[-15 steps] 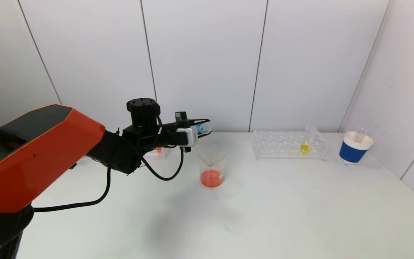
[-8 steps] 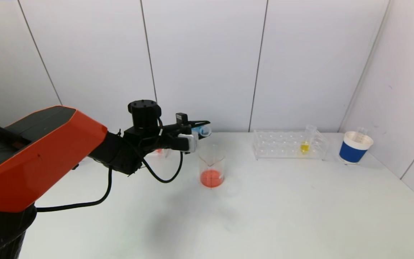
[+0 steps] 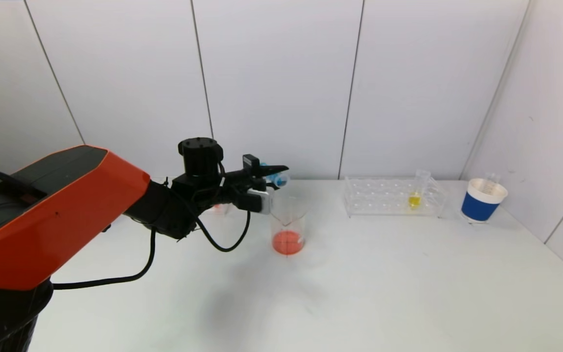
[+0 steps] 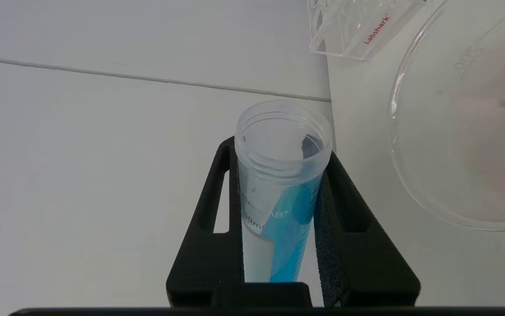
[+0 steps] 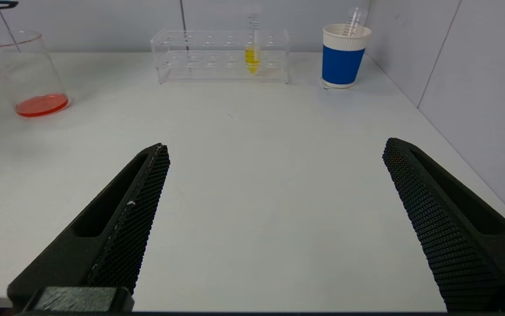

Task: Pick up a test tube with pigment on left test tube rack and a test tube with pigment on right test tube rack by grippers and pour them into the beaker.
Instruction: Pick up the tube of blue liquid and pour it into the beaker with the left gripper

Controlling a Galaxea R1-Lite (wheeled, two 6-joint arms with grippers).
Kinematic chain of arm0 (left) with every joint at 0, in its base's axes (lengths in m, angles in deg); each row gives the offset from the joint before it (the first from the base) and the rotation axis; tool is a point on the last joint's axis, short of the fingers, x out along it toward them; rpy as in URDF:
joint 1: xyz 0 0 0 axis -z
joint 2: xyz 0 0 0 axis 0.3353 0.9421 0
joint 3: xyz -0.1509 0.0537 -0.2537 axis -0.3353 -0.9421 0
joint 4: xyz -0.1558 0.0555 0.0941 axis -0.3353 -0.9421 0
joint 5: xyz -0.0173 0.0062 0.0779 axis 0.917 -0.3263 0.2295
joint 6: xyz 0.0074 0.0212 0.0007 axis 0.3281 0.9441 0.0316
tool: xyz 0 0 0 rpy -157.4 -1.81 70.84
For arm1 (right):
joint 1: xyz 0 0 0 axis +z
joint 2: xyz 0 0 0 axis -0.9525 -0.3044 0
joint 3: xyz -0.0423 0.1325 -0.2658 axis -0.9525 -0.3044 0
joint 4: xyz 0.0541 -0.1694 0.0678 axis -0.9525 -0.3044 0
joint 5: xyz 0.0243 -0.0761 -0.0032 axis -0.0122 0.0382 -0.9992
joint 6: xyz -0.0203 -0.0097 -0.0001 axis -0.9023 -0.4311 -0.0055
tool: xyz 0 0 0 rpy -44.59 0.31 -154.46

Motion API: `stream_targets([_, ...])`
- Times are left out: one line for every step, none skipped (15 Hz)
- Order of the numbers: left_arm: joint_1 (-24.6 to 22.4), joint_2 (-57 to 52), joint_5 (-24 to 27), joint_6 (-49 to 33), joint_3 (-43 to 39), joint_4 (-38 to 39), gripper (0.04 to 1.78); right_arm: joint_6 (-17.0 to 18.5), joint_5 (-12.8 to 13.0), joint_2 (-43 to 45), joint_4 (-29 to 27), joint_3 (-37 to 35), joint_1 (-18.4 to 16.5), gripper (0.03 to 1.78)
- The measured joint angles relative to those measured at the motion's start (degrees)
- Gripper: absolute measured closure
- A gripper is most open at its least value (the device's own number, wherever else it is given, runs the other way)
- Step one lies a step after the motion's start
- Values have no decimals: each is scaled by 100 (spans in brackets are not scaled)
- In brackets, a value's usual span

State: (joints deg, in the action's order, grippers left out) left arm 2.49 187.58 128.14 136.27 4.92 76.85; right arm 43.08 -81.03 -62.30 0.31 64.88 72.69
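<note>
White table [image 3: 359, 274] carries the beaker [image 3: 287, 226] near its middle. Above the beaker's rim the left gripper [image 3: 272, 177] clenches a tilted blue-pigment tube [image 4: 281, 184], presumably lining up its mouth for pouring. Toward the near edge, the right gripper [image 5: 274, 210] gapes empty; its yellow tube [image 3: 414, 198] waits racked by the far edge.

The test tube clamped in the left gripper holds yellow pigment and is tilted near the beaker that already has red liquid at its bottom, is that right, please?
Not quite: the pigment in the test tube is blue, not yellow, as the left wrist view shows. The rest holds: the left gripper is shut on it, tilted near the beaker with red liquid at its bottom. The yellow tube stands in the right rack.
</note>
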Motion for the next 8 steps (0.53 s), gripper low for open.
stream_targets([-2, 0, -20, 68, 1, 0, 135, 0, 0, 0, 0, 0, 0, 4])
stream_targets([5, -2, -28, 118, 6, -2, 135, -2, -2, 0, 0, 0, 0, 4])
stream_targets([24, -6, -28, 215, 9, 0, 135, 0, 0, 0, 0, 0, 0, 4])
stream_targets([38, -13, -32, 330, 9, 0, 135, 0, 0, 0, 0, 0, 0, 4])
stream_targets([40, -20, -32, 427, 6, 0, 135, 0, 0, 0, 0, 0, 0, 4])
stream_targets([44, -23, -30, 493, 1, 0, 135, 0, -2, 0, 0, 0, 0, 4])
stream_targets([55, -26, -30, 540, 0, 0, 135, 2, 0, 0, 0, 0, 0, 4])
stream_targets([72, -33, -30, 586, 0, 0, 135, 0, 0, 0, -2, 0, 0, 4])
